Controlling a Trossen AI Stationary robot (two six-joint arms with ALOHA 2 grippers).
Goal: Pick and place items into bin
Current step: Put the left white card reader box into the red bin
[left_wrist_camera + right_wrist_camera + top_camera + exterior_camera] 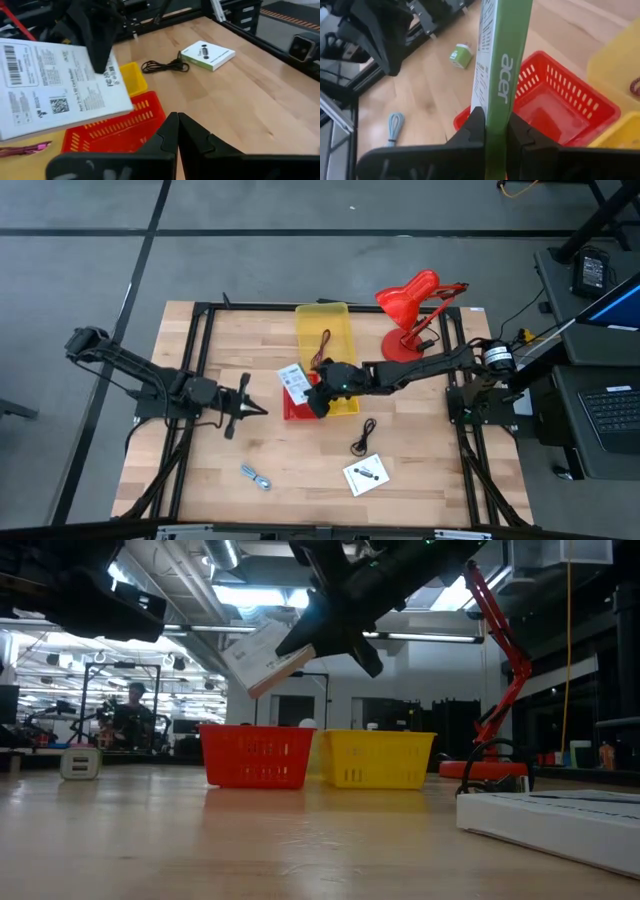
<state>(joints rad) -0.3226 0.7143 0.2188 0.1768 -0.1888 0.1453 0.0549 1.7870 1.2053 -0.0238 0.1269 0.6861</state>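
My right gripper is shut on a flat white printed packet with a green edge. It holds the packet in the air over the red bin, as the low view shows. A yellow bin behind the red one has a dark red cord lying in it. A black cable, a second white packet and a blue-and-silver cable lie flat on the table. My left gripper is shut, holds nothing, and waits left of the red bin. My right gripper pinches the packet between its two fingers, one on each broad face, beside the green "acer" edge. The fingers come slanting down from the table's right side. The packet is lifted clear and tilted above the red bin.
A big red desk lamp stands at the far right behind the yellow bin. A small green piece lies on the wood left of the bins. Bare table lies toward the near edge, between the blue-and-silver cable and the black cable.
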